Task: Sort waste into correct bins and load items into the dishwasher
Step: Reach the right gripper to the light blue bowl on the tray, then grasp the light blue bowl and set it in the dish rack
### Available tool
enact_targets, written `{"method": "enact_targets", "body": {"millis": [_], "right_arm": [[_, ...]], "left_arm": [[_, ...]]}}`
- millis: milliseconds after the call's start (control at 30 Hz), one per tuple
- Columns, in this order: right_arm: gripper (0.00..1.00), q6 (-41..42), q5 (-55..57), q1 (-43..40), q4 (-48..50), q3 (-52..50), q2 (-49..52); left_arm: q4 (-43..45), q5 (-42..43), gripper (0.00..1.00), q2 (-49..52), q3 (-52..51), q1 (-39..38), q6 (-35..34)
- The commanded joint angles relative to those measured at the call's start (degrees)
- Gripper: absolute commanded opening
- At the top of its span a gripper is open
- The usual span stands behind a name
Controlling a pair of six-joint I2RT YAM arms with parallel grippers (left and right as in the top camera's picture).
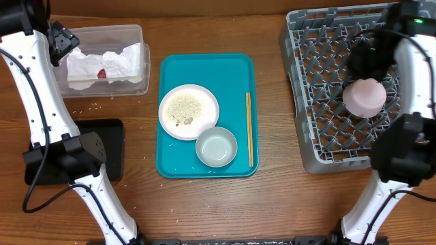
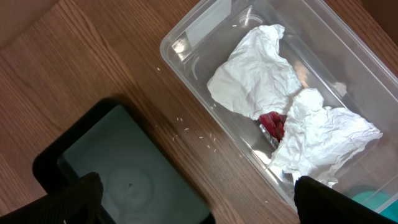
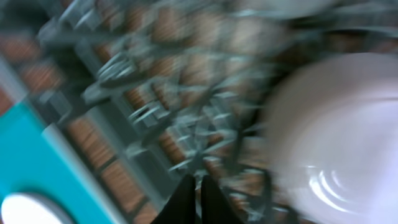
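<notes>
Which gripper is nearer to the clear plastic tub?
Left. The left gripper hangs at the edge of the clear tub; the right gripper is far off, above the grey rack.

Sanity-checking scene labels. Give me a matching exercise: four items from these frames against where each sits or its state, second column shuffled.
Items
1. crumpled napkin
2. chopsticks
3. small pink dish
4. round plate

Place or state
A. in the grey rack
B. scattered with rice grains
C. in the clear tub
D. lying along the right side of the teal tray

Pairs: 1-C, 2-D, 3-A, 4-B
</notes>
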Motion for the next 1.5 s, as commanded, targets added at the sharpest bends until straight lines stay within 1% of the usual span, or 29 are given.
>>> {"method": "enact_targets", "body": {"millis": [0, 33, 100, 233, 333, 367, 433, 467, 500, 567, 667, 767, 867, 900, 967, 1067, 1133, 1167, 1267, 1400, 1467], "right_arm": [[0.13, -5.6, -3.7, 8.3, -0.9, 0.1, -2.1], [0.15, -5.7, -3.7, 11.1, -1.8, 0.1, -2.1], [0.31, -5.4, -3.8, 16.5, -4.1, 0.0, -2.0], [0.53, -5.5, -3.7, 27.5, -10.0, 0.0, -2.0], [0.60, -5.5, -2.7, 36.0, -11.8, 0.0, -2.0], [0.62, -5.5, -1.6, 38.7, -11.7, 0.0, -2.0], [0.70, -5.5, 2.8, 44.0, -10.9, -0.1, -2.0], [0.78, -5.5, 6.3, 47.0, -10.0, -0.4, -2.0], [0.89, -5.5, 10.3, 49.9, -8.7, -1.1, -2.0], [0.93, -5.5, 13.1, 52.7, -6.8, -2.4, -2.0], [0.92, -5.7, 13.3, 56.5, -2.6, -6.4, -2.0], [0.89, -9.0, 13.3, 59.6, 1.1, -10.4, -2.0], [0.84, -10.9, 13.8, 61.7, 5.4, -14.4, -2.0], [0.80, -10.8, 14.6, 62.2, 6.3, -15.3, -2.0], [0.69, -10.8, 15.9, 62.9, 7.4, -16.5, -2.0], [0.52, -10.6, 14.5, 63.5, 7.7, -16.7, -2.0], [0.42, -10.6, 13.4, 63.6, 7.6, -16.9, -2.0], [0.39, -10.6, 13.3, 63.6, 7.6, -17.2, -2.0], [0.36, -10.5, 13.0, 63.6, 8.1, -19.5, -2.0], [0.36, -10.6, 11.8, 63.8, 9.5, -22.6, -2.0], [0.33, -10.6, 11.8, 63.8, 9.6, -22.6, -2.0]], "left_arm": [[0.1, -0.2, 1.00, -0.3, -0.2, -0.4, -0.7], [0.1, -0.2, 1.00, -0.3, -0.2, -0.4, -0.7], [0.1, -0.2, 1.00, -0.3, -0.2, -0.4, -0.7], [0.1, -0.2, 1.00, -0.3, -0.2, -0.4, -0.7], [0.1, -0.2, 1.00, -0.3, -0.2, -0.4, -0.7], [0.1, -0.2, 1.00, -0.3, -0.2, -0.4, -0.7], [0.1, -0.2, 1.00, -0.3, -0.2, -0.4, -0.7], [0.1, -0.2, 1.00, -0.3, -0.2, -0.4, -0.7], [0.1, -0.2, 1.00, -0.3, -0.2, -0.4, -0.7], [0.1, -0.2, 1.00, -0.3, -0.2, -0.4, -0.7], [0.1, -0.2, 1.00, -0.3, -0.2, -0.4, -0.7], [0.1, -0.2, 1.00, -0.3, -0.2, -0.4, -0.7], [0.1, -0.2, 1.00, -0.3, -0.2, -0.4, -0.7], [0.1, -0.2, 1.00, -0.3, -0.2, -0.4, -0.7], [0.1, -0.2, 1.00, -0.3, -0.2, -0.4, -0.7], [0.1, -0.2, 1.00, -0.3, -0.2, -0.4, -0.7], [0.1, -0.2, 1.00, -0.3, -0.2, -0.4, -0.7], [0.1, -0.2, 1.00, -0.3, -0.2, -0.4, -0.7], [0.1, -0.2, 1.00, -0.3, -0.2, -0.4, -0.7], [0.1, -0.2, 1.00, -0.3, -0.2, -0.4, -0.7], [0.1, -0.2, 1.00, -0.3, -0.2, -0.4, -0.7]]}}
